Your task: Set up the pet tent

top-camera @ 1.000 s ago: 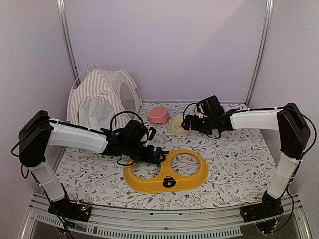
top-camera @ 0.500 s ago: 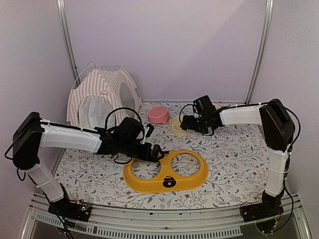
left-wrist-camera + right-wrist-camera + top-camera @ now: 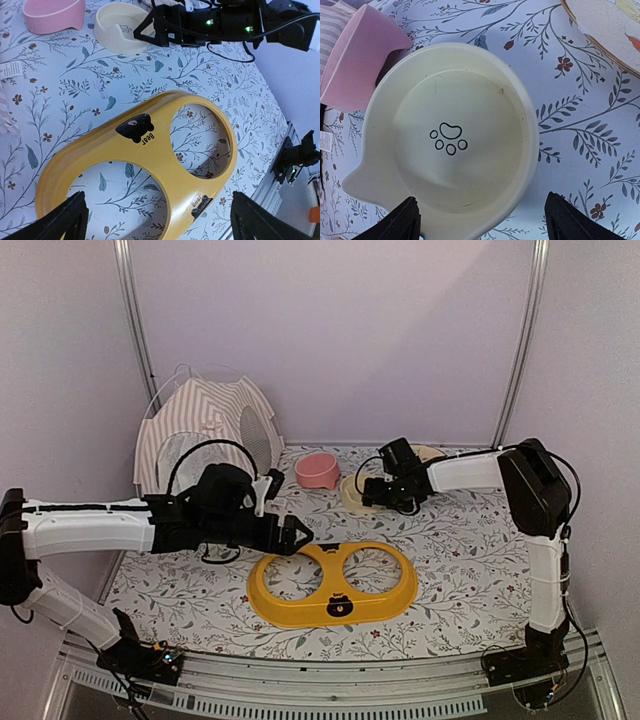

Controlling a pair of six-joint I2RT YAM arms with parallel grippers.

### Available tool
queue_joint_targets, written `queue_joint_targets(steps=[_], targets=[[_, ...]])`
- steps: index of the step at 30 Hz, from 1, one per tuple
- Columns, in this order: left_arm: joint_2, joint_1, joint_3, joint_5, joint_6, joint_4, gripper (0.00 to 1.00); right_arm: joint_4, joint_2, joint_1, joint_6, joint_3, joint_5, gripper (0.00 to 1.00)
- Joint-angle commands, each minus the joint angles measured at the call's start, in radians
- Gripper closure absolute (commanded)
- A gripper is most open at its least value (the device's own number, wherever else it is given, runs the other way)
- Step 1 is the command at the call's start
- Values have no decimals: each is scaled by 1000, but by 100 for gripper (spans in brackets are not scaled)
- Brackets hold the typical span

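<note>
Pet tent (image 3: 212, 412), front partly behind cable (image 3: 204, 442)

Yellow two-hole bowl stand (image 3: 333, 585) lies flat on floral-print surface (image 3: 470, 550), near front edge, both openings showing cloth beneath. Black bear-face emblem (image 3: 134, 125) and word "Bear" (image 3: 146, 138) on stand's rim. Behind it, pink bowl (image 3: 317, 470) and cream bowl (image 3: 357, 493) sit just beside each other, pink to left. Cream bowl upright, black paw print (image 3: 448, 138) at its centre. Speckled beige round dish (image 3: 610, 30) further back right, partly seen. Pale lilac walls, metal corner posts (image 3: 134, 330).
</note>
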Motion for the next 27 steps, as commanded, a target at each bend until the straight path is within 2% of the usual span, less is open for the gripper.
queue_joint_targets(steps=[1,15,21,27], targets=[[-47,9,-4,-43,31,-33,1,-24,-2,-24,-2,-64,36,13],[-75,19,12,-86,57,-64,0,43,-253,-152,-6,-413,72,17],[-75,22,12,-87,55,-52,0,69,-309,-166,2,-467,19,34],[-62,22,26,-77,52,-54,1,85,-297,-165,12,-466,-23,48]])
